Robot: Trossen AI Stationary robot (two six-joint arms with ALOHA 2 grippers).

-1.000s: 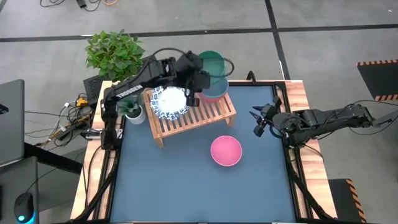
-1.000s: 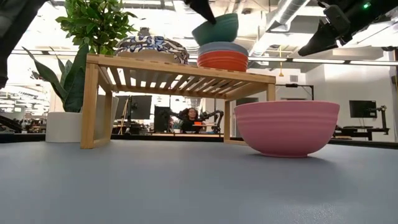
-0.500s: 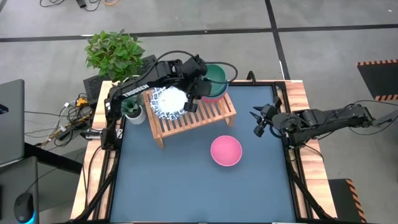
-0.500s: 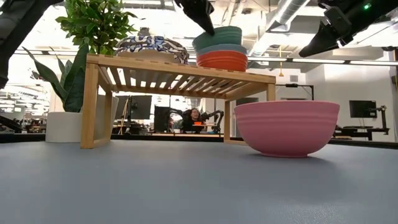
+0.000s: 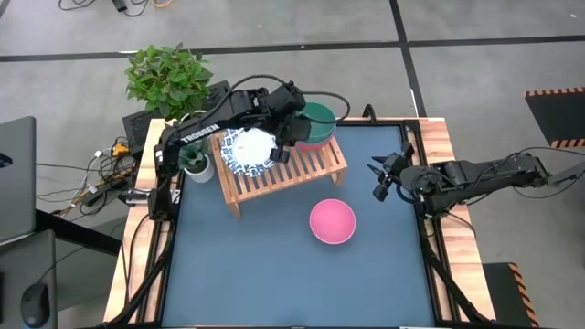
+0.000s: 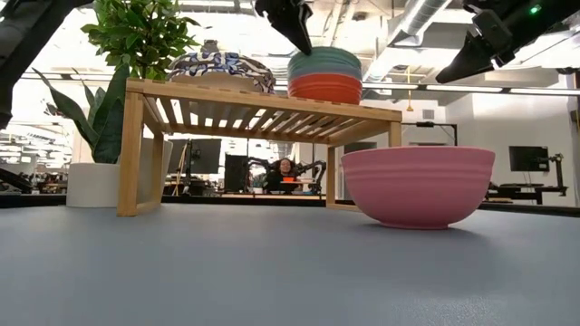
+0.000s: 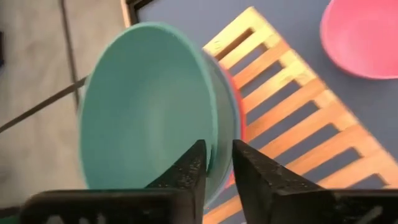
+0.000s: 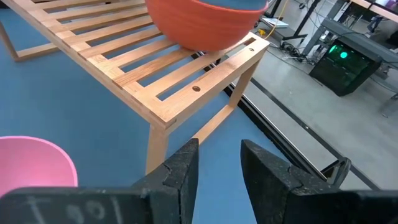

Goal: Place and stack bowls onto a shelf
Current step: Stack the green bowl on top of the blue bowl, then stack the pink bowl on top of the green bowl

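**Low view: teal bowl lands on the stack**

Low view shows the teal-green bowl now seated squarely on the blue bowl and red bowl at the right end of the shelf; a second ago it hung tilted above that pile, and half a second ago it was only partly nested. From the left wrist view, the left end effector straddles the near rim of the teal-green bowl with a slim gap between its fingers; a moment ago it was clamped, and it appears to be letting go, though whether the rim is fully free cannot be told. In the high view the left arm reaches over the back of the shelf, beside the white bowls with blue patterned rims stacked on the shelf's left half.

On the blue surface in front of the shelf, the pink bowl sits alone, upright and untouched. The right end effector hovers at the surface's right edge, well apart from every bowl, fingers parted and holding nothing.

Judging by this layout, the stacking of one more bowl is all but complete, and the pink bowl looks to be the only one not yet shelved. A potted plant stands just beside the shelf's left end.
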